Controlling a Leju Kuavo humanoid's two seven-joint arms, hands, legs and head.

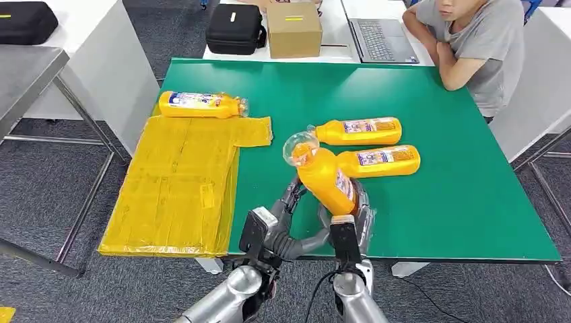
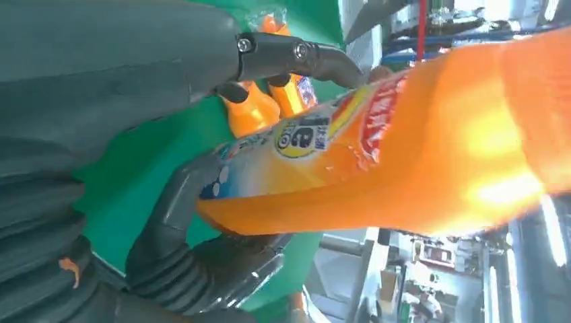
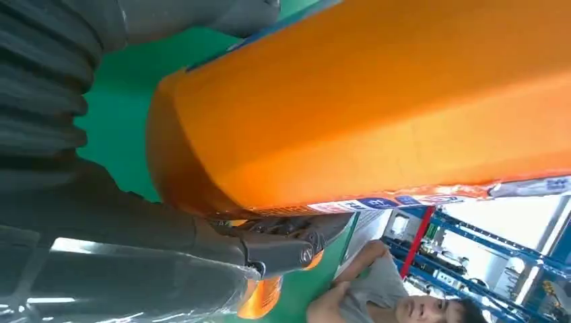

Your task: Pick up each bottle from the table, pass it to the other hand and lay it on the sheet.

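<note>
An orange bottle hangs tilted above the green table's near edge, cap end up and toward the left. My right hand grips its base end, and the right wrist view shows that base pressed against the right hand. My left hand clasps the same bottle nearer the label, with a finger over it and the thumb beneath. Two more bottles lie on the table just beyond. Another bottle lies on the far end of the yellow sheet.
A person sits at the far right corner with arms on the table. Behind the table stand a black case, a cardboard box and a laptop. The sheet overhangs the table's left edge.
</note>
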